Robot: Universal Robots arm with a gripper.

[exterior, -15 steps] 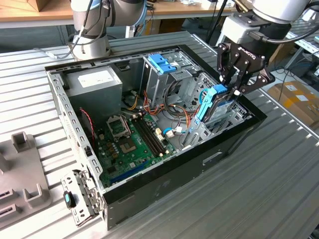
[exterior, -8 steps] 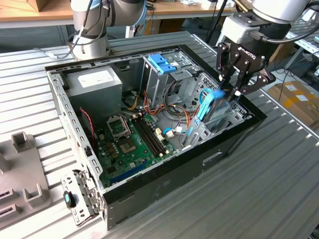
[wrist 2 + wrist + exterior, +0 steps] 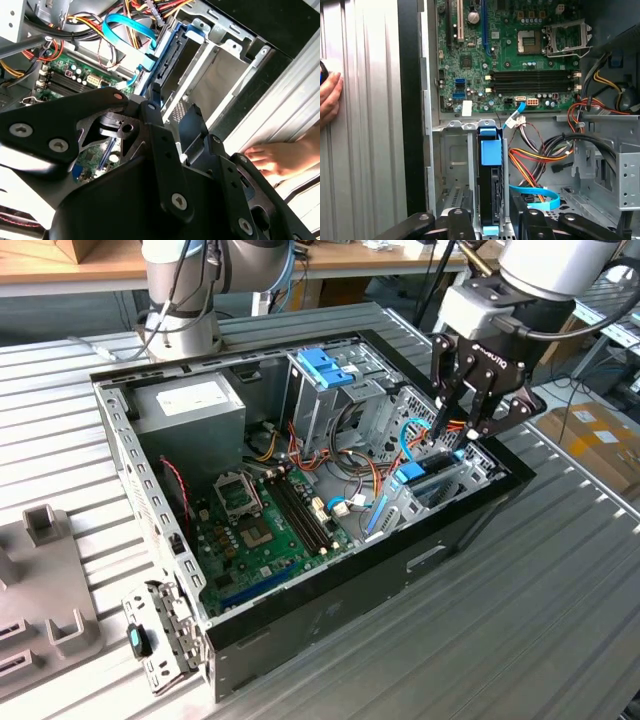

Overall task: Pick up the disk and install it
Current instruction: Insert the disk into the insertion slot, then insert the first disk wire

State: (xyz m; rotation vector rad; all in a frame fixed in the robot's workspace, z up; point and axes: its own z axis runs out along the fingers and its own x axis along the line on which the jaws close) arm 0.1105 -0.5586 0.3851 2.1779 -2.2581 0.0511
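Directly beneath the tool (image 3: pixel 457 435), the disk (image 3: pixel 490 167), edge-on in its bay (image 3: pixel 451 150)

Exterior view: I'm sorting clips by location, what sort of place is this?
Likely a robotics lab or workshop: an open computer case on a ribbed metal table, the robot arm's base beside it, wooden benches behind.

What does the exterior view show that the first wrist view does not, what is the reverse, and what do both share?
Exterior view: the arm's base, grey holders at that view's left, a cardboard box. First wrist view: a person's fingers on the ribbed table. Both: the motherboard, the disk on edge in its bay, the hand close above it.
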